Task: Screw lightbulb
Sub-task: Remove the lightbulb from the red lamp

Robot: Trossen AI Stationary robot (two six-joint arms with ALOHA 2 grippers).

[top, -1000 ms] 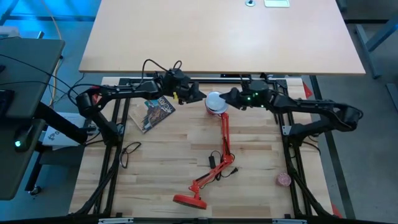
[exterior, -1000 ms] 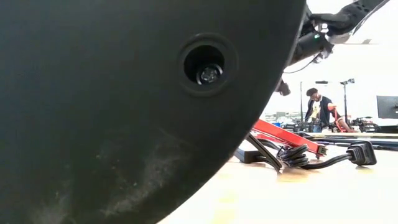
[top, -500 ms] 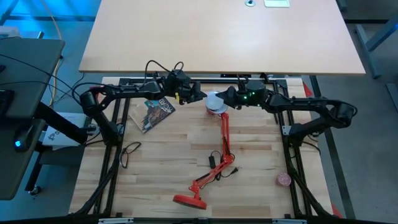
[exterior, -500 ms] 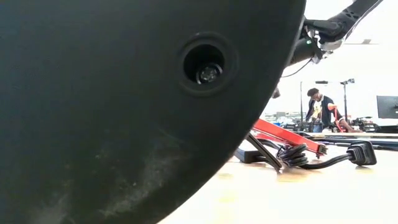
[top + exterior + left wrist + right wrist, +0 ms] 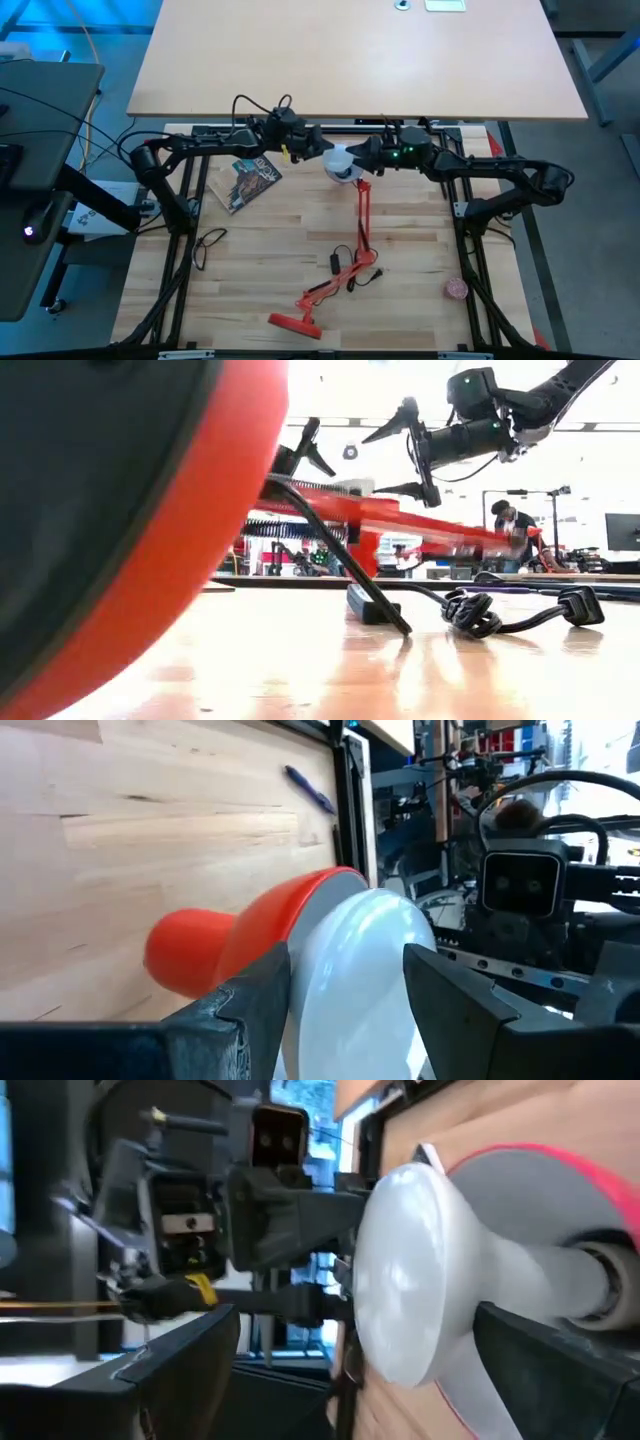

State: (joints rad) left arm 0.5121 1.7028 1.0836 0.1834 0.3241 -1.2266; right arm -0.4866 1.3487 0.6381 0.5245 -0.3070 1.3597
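Note:
A red desk lamp lies on the wooden table, its base [image 5: 292,322] near the front and its jointed arm [image 5: 361,215] running to the far edge. There its shade [image 5: 560,1190] is held up between my two grippers. The white lightbulb [image 5: 410,1270] sits with its neck in the shade's socket and its dome sticking out. My left gripper [image 5: 322,154] comes from the left and is shut on the bulb [image 5: 360,980]. My right gripper [image 5: 362,153] comes from the right, its fingers wide apart around bulb and shade [image 5: 400,455]. My left gripper holds the lightbulb's dome [image 5: 350,950] between its two fingers, reaching in nearly level from the table's left. The bulb is clear of the table, its neck [image 5: 520,1270] in the shade. My right gripper has one finger [image 5: 560,1370] next to the shade's socket end. I cannot tell whether it touches.
A magazine [image 5: 245,178] lies at the far left and a loose black cord [image 5: 210,245] nearer the front. A small pink round thing [image 5: 457,288] is at the right. The lamp's cord and plug [image 5: 480,610] lie mid-table. A person [image 5: 512,535] stands in the room behind.
My right gripper has gone a little toward the table's left and tipped up, nearer to level. The lamp's head has shifted left with it toward my left gripper. The lamp's base has slid slightly toward the table's left and still blocks the left part of the low camera's view, though less than before.

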